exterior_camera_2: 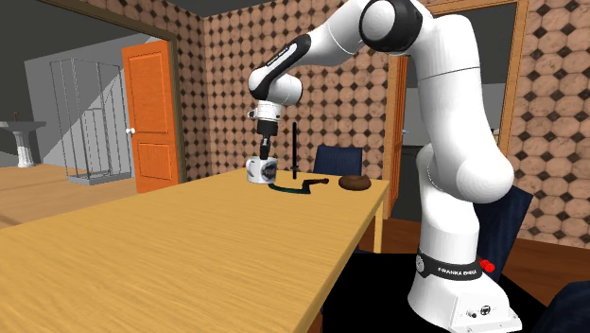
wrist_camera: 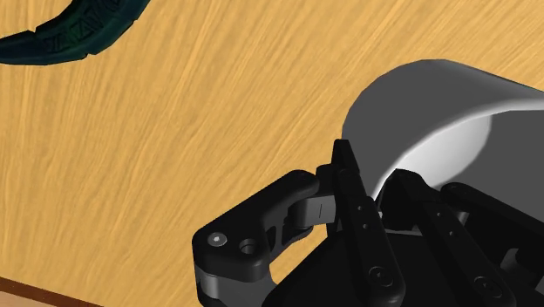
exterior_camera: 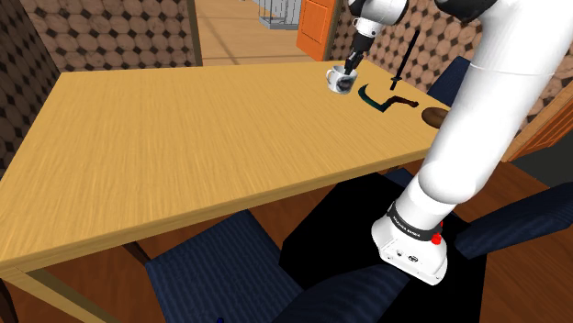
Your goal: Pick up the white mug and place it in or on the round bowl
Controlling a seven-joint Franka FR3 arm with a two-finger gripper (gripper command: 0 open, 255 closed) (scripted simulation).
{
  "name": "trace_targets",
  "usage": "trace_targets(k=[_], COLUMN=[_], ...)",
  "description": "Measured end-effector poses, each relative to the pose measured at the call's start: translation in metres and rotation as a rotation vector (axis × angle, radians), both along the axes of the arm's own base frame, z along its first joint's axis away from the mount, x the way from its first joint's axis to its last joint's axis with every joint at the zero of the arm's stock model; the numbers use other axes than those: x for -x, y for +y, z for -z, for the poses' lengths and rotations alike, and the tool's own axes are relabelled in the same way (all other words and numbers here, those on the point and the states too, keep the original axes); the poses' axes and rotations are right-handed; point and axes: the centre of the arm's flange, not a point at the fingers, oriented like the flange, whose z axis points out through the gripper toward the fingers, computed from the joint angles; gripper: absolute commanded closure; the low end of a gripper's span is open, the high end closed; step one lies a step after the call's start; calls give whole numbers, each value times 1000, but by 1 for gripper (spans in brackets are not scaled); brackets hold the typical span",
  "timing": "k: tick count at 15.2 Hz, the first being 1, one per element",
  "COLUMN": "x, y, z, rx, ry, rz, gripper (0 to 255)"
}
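Shoulder view: white mug (exterior_camera: 342,81) upper rt on table (exterior_camera: 184,138), gripper (exterior_camera: 350,67) clamped on its rim wall, one finger in, one out. Target round bowl (exterior_camera: 435,115) sits rt of mug, past dark curved tool (exterior_camera: 378,102).

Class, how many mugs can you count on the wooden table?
1: a white mug near the wooden table's far end, beside the dark green curved object, its wall clasped between the black fingers. None looks hidden.
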Motion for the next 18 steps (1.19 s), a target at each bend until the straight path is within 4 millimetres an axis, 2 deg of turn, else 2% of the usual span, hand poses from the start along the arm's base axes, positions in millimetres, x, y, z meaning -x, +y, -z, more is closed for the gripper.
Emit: trace_targets(k=[5, 7, 8, 18], x=[4, 19, 34, 137], y=[-3, -16, -20, -104], z=[-23, -25, -24, -34], rx=[0, 0, 0, 0], ry=[0, 0, 0, 1], rz=[0, 1, 1, 2], gripper=[255, 255, 255, 255])
